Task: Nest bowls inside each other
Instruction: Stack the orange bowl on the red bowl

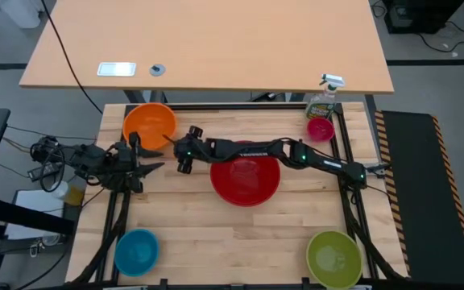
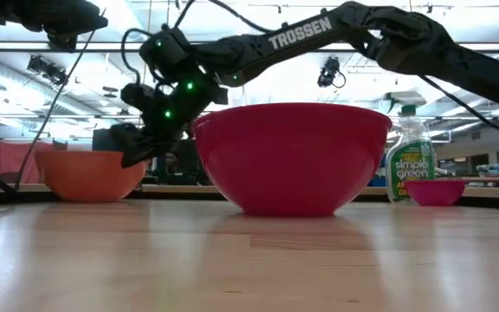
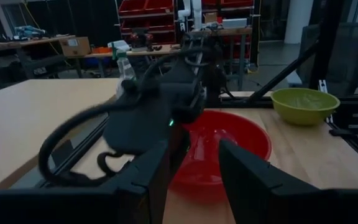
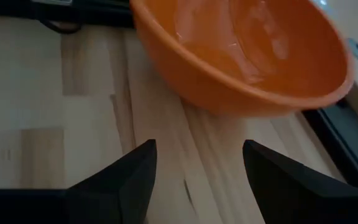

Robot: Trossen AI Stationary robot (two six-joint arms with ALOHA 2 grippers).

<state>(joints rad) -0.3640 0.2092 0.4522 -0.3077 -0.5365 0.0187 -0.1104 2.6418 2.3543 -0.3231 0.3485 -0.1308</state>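
Observation:
Five bowls rest on their bases on the wooden table. The orange bowl is at the far left, the red bowl in the middle, the pink bowl at the far right, the blue bowl at the near left and the green bowl at the near right. My right gripper reaches across over the red bowl. It stands open, tilted down, just short of the orange bowl's near right side. My left gripper waits open at the table's left edge, pointing level toward the red bowl.
A clear spray bottle stands beside the pink bowl at the far right. A black frame rail runs around the table, with a light desk beyond the far edge. Bare wood lies between the blue and green bowls.

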